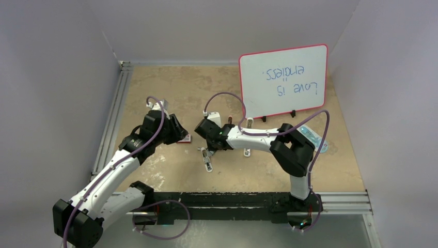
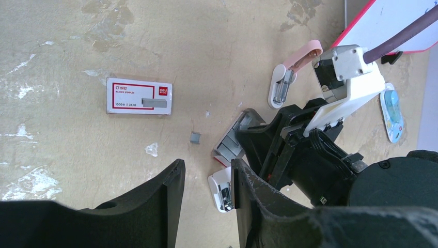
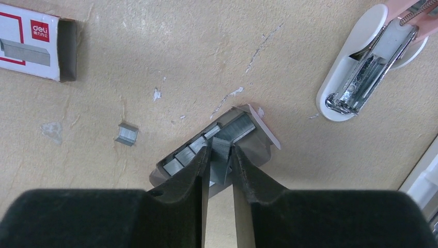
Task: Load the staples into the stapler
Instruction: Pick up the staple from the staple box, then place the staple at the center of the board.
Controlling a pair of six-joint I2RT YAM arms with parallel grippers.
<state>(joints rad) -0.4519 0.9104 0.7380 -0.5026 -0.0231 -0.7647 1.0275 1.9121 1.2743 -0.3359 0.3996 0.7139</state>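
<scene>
Scuffed tan tabletop [image 1: 170, 170] beneath staples [image 3: 222, 152]; pale walls [image 1: 51, 77], propped whiteboard [image 1: 283, 82].

Metal staples [image 3: 238, 128] gleam; the table [image 3: 155, 46] looks matt, scuffed.

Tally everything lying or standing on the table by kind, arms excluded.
Pink stapler: 1
White stapler-like items: 2
Staple box: 1
Tray of staples: 1
Loose staple strip: 1
Whiteboard: 1
Blue-white dispenser: 1
Total: 8
</scene>
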